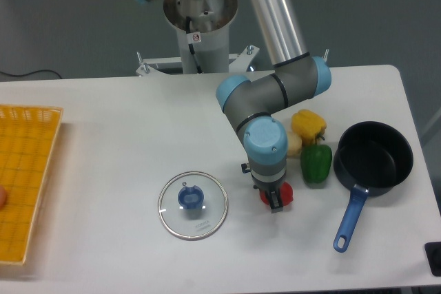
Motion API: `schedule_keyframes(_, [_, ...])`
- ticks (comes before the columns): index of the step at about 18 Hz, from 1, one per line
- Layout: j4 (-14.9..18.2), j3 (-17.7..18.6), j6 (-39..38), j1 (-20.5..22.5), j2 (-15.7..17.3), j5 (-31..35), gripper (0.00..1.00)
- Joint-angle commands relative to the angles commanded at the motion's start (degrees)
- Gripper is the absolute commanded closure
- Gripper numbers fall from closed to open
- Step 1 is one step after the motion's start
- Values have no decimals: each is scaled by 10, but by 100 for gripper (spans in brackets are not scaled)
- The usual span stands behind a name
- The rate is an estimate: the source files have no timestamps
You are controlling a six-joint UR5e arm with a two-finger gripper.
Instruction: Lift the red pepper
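Red shows on either side of the gripper (275,201), where the red pepper (286,195) sits on the white table (103,115), near the front and right of centre. Only slivers of the pepper are visible, since the wrist hangs directly over it and hides most of it. The dark fingers reach down at the pepper, one of them plain at its near side; whether they are pressed against it or merely straddling it cannot be told from this view.

The arm (275,91) comes down from its grey base (200,12) at the far edge of the table, its long silver tube slanting to the right to a blue-capped elbow. From there a grey link folds back left and nearer, then turns down through a second blue-capped joint, so the wrist points straight down at the tabletop.

Just right of the wrist stands the green bell pepper (315,163), with the yellow bell pepper (308,124) behind it on the far side, both close to the arm. Farther right lies a dark pan (373,156) with a blue handle pointing toward the near edge. Left of the gripper, a round glass lid (193,205) with a blue knob lies flat. A yellow basket (24,184) occupies the left edge.
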State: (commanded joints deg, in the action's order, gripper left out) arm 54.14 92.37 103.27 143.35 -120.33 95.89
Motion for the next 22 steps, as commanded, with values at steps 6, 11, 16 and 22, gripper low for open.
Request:
schedule_keyframes(6, [52, -8, -118, -2, 39, -9, 64])
schedule_keyframes(11, [149, -60, -161, -2, 55, -17, 64])
schedule_keyframes(16, [185, -84, -164, -1, 59, -17, 64])
schedule_keyframes(22, [185, -85, -164, -1, 58, -18, 64])
